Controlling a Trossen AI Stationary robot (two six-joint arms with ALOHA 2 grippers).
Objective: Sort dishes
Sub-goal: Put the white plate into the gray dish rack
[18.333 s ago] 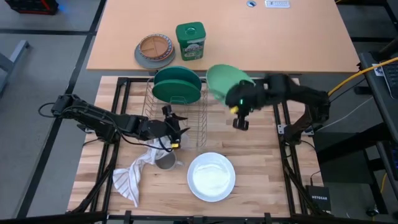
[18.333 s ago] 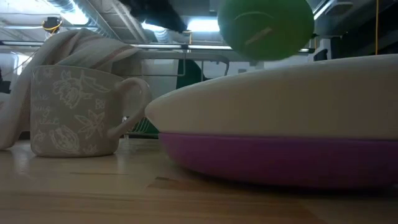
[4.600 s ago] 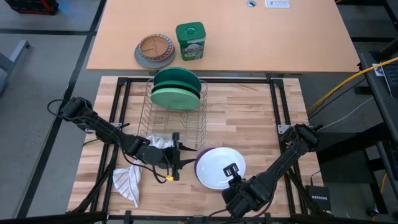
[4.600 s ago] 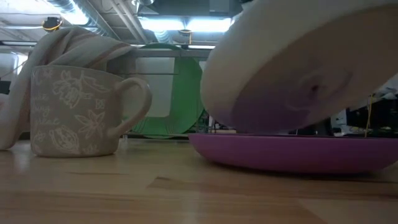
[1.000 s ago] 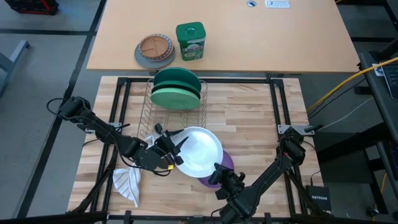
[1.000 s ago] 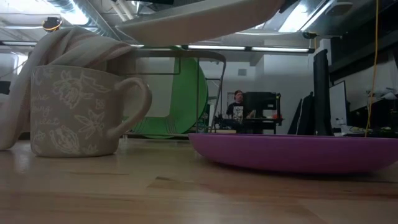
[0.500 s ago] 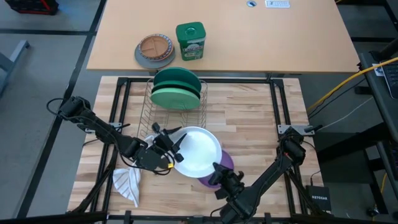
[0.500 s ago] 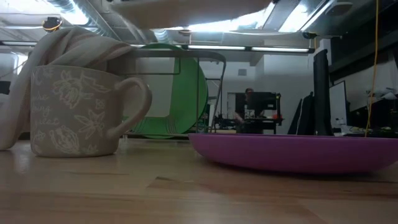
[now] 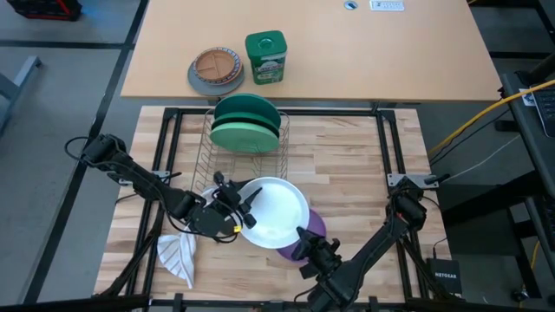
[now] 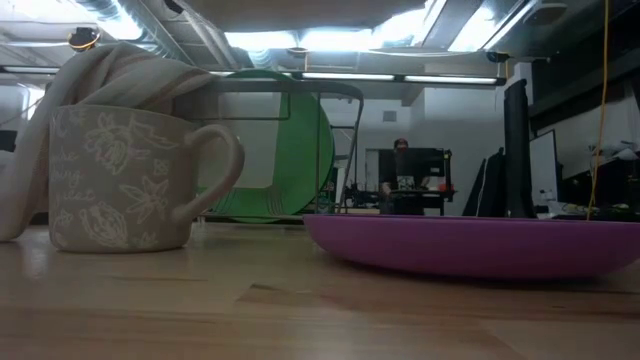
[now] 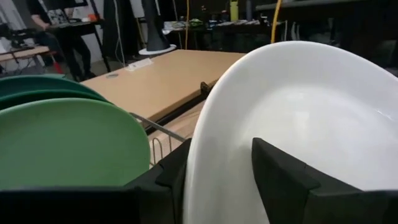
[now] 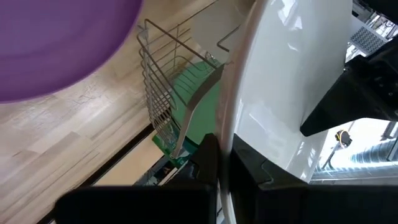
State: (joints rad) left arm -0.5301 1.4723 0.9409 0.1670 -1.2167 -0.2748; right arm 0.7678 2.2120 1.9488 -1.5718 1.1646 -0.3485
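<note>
The purple plate (image 9: 310,232) is mostly covered in the high view: only a crescent of its rim shows at the 5 o'clock edge of the white plate (image 9: 276,211), which hangs above it. In the low view the purple plate (image 10: 470,245) lies flat on the wooden table (image 10: 200,310), while the white plate appears there only as a pale underside cut off by the picture's top edge. The mug (image 10: 125,180) with a cloth (image 10: 110,70) draped behind it fills the low view's left, hiding part of the wire rack (image 9: 245,169); from above the mug itself is concealed beneath the left arm.

The left gripper (image 9: 238,201) meets the white plate at its 9 o'clock rim; in the left wrist view one dark finger (image 11: 283,177) lies on the plate's inner face and the other behind the rim, the jaws still closing around that edge. The right gripper (image 9: 305,240) sits at the plate's 5 o'clock rim, its fingers (image 12: 208,158) pressed narrowly on the thin edge in the right wrist view. Only the right thus clamps the plate.

The teal plate (image 9: 247,111) and the green plate (image 9: 244,136) stand upright in the rack's far end, at 12 o'clock from the white plate. A person shows small in the room beyond.
</note>
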